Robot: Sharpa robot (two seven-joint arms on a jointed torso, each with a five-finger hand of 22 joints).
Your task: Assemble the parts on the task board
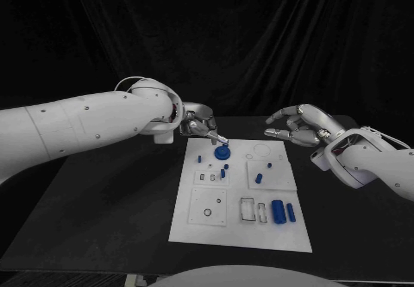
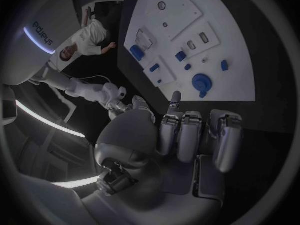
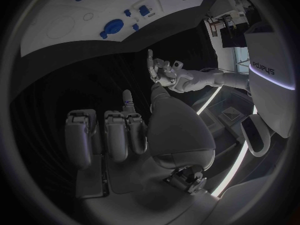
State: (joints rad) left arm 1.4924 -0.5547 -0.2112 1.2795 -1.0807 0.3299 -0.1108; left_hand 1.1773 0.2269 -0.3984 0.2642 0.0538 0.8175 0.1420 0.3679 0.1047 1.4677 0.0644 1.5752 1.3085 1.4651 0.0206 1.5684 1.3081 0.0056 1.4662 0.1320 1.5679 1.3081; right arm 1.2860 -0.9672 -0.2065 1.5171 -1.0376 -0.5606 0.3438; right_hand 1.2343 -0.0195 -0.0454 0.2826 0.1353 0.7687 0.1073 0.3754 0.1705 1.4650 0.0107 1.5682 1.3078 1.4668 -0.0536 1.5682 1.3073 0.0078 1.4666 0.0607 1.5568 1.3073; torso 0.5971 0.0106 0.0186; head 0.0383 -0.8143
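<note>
Parts (image 1: pixel 279 211) show blue on the white task board (image 1: pixel 218 230); left hand (image 1: pixel 198 124) and right hand (image 1: pixel 302 127) curl fingers on nothing.

board: white rectangular task board (image 1: pixel 216 230) in the middle of the black table (image 1: pixel 112 203);
disc: round blue disc part (image 1: pixel 222 153) near the board's far edge;
cylinders: two blue cylinder parts (image 1: pixel 279 211) near its right edge

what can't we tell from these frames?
- Head view: whether the left hand touches the round blue part; fingertips overlap it, contact unclear.
- Left wrist view: one of the hand's own fingertips covers a bit of the task board's near edge.
- Head view: small parts too small to identify.
- Right hand: palm side faces away.
</note>
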